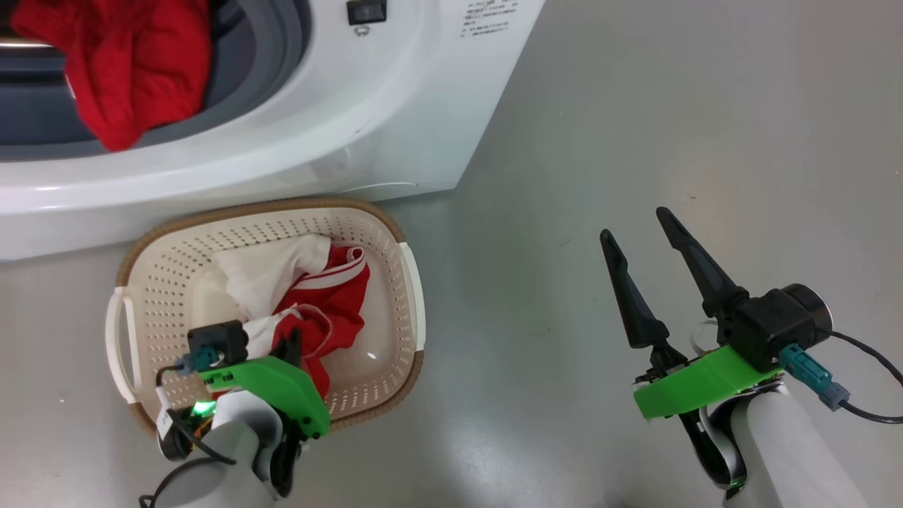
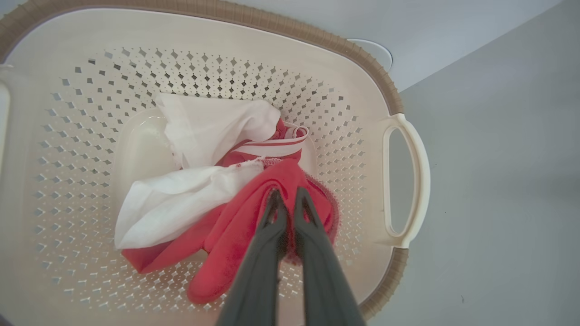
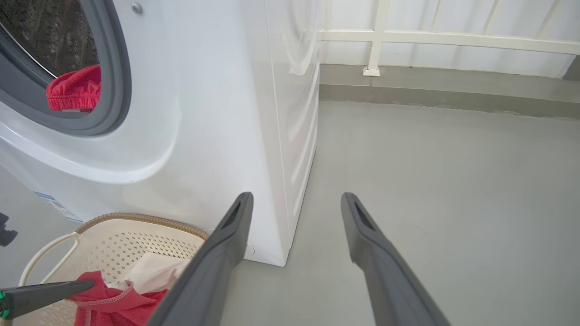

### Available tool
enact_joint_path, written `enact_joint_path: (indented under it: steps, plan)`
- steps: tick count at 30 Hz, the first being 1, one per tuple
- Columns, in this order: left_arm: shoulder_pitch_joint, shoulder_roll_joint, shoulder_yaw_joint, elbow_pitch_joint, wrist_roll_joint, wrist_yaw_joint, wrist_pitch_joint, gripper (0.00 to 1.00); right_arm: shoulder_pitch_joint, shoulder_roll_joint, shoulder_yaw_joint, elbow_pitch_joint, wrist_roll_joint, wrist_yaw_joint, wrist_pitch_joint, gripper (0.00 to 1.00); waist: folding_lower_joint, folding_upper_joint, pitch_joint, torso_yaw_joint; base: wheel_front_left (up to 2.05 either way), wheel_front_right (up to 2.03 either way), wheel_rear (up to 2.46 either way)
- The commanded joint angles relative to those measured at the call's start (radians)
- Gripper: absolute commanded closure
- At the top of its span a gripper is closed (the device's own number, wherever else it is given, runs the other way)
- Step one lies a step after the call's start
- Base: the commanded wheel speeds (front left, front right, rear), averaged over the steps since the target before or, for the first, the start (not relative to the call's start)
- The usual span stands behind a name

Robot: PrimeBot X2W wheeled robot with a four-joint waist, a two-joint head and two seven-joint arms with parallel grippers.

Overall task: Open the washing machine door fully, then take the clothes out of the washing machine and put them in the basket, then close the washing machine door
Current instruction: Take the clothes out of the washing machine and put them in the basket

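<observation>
Your left tool (image 2: 286, 192) is closed inside the basket (image 2: 326, 63), tips pinching a fold of the red garment (image 2: 235, 235) that lies against the white cloth (image 2: 213, 122). Your right tool (image 1: 635, 224) hangs open and empty above the floor (image 1: 705, 106), well right of the basket. Note: a second red garment (image 1: 134, 63) drapes out of the washing machine (image 1: 395, 106) opening; basket stands just before it.
</observation>
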Motion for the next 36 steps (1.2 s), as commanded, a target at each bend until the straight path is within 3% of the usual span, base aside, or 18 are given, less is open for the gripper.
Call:
enact_joint_path:
  steps: [1,4,5,6,7,8,19,36]
  plan:
    - [-0.008,0.015,0.010,0.000,-0.009,0.007,-0.013,1.00,-0.012,0.000,0.025,-0.026,0.013,0.004,-0.006,0.00,0.0000,0.0000,0.006,-0.004,0.00,0.00,0.00]
    - [-0.024,0.015,-0.008,0.021,-0.025,0.011,-0.020,1.00,-0.013,0.000,0.028,-0.027,0.014,0.004,-0.006,0.00,0.0000,0.0000,0.014,-0.006,0.00,0.00,0.00]
    - [-0.030,0.015,-0.014,0.027,-0.028,0.015,-0.023,0.85,-0.014,0.000,0.029,-0.028,0.014,0.004,-0.006,0.00,0.0000,0.0000,0.016,-0.006,0.00,0.00,0.00]
    - [-0.036,0.015,-0.018,0.032,-0.030,0.018,-0.025,0.63,-0.014,0.000,0.029,-0.028,0.014,0.004,-0.006,0.00,0.0000,0.0000,0.018,-0.006,0.00,0.00,0.00]
    - [-0.042,0.015,-0.022,0.037,-0.032,0.021,-0.027,0.20,-0.015,0.001,0.029,-0.029,0.014,0.004,-0.006,0.00,0.0000,0.0000,0.020,-0.006,0.00,0.00,0.00]
    - [-0.048,0.015,-0.026,0.041,-0.032,0.024,-0.030,0.00,-0.016,0.001,0.028,-0.029,0.014,0.004,-0.006,0.00,0.0000,0.0000,0.021,-0.005,0.00,0.00,0.00]
    - [-0.079,0.028,-0.025,0.016,0.012,0.055,-0.039,0.00,-0.018,0.001,0.015,-0.018,0.013,0.004,-0.006,0.00,0.0000,0.0000,0.000,0.016,0.00,0.00,0.00]
    - [0.115,0.076,0.146,-0.356,0.191,0.087,-0.039,0.00,0.017,-0.007,-0.002,-0.009,-0.001,0.004,-0.006,0.00,0.0000,0.0000,-0.127,0.065,0.00,0.00,0.00]
